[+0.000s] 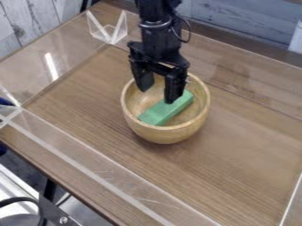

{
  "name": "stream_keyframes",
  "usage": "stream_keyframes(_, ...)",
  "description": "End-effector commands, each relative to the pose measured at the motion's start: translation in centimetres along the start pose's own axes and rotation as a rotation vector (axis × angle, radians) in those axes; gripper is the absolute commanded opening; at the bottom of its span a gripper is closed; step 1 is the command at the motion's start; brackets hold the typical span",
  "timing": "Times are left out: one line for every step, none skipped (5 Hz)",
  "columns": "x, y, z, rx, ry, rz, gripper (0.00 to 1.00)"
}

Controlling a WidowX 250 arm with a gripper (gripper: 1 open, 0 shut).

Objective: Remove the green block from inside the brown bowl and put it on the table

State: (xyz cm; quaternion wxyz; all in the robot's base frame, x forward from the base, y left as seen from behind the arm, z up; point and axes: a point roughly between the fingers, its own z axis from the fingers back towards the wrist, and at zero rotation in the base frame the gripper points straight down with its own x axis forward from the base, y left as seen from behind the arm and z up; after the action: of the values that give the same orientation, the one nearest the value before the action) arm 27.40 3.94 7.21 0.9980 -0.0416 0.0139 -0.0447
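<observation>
one green block [164, 110] in one brown bowl [165, 130] — claw [158, 89] spread wide (empty) above.

Behind, a whitewashed plank wall [35, 22] runs along the top; lower left, dark cables [30, 212] hang below.

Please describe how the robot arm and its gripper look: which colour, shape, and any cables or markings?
The arm is black and slim, built of blocky segments. The gripper is also black, with two straight, flat fingers. No cables or markings can be made out at this picture size.
</observation>
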Motion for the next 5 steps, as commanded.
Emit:
stream_keyframes(0.93,0.03,1.26,0.022,-0.059,-0.008,1.0)
stream_keyframes(1.0,-0.01,0.86,0.024,-0.054,-0.007,1.0)
stream_keyframes(1.0,-0.11,0.59,0.025,-0.049,-0.008,1.0)
stream_keyframes(0.94,-0.25,0.43,0.026,-0.044,-0.009,1.0)
stream_keyframes(0.89,-0.39,0.34,0.027,-0.041,-0.011,1.0)
